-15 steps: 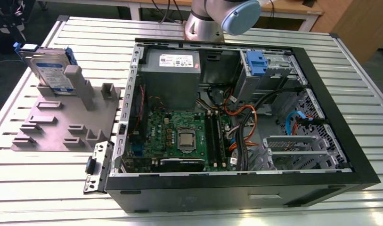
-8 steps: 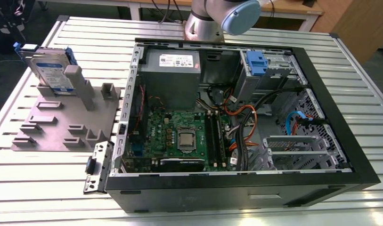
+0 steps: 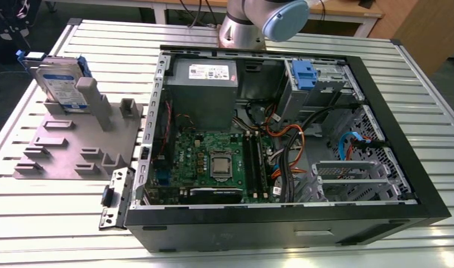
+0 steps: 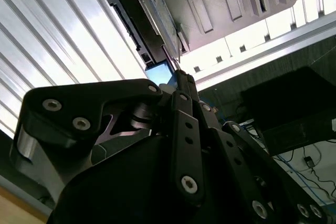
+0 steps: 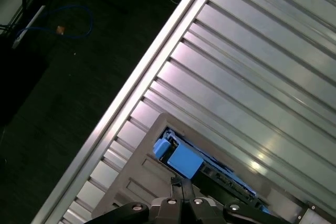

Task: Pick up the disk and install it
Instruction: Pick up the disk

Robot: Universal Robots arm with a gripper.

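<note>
Jaws together, empty, above disk (image 3: 61, 84) standing upright in grey fixture (image 3: 63, 161) beside open case (image 3: 286, 218).

Ribbed alu table (image 3: 431, 106); dark floor (image 5: 63, 103) w/ blue cable (image 5: 73, 7).

A slatted aluminium table (image 3: 428, 106) is seen in the exterior view. An open desktop computer case (image 3: 286, 229) is laid on its side at the table's middle. A grey slotted fixture plate (image 3: 63, 156) is set flat just beside the case, at nine o'clock of it. The arm's base (image 3: 238, 36) is placed at twelve o'clock.
</note>
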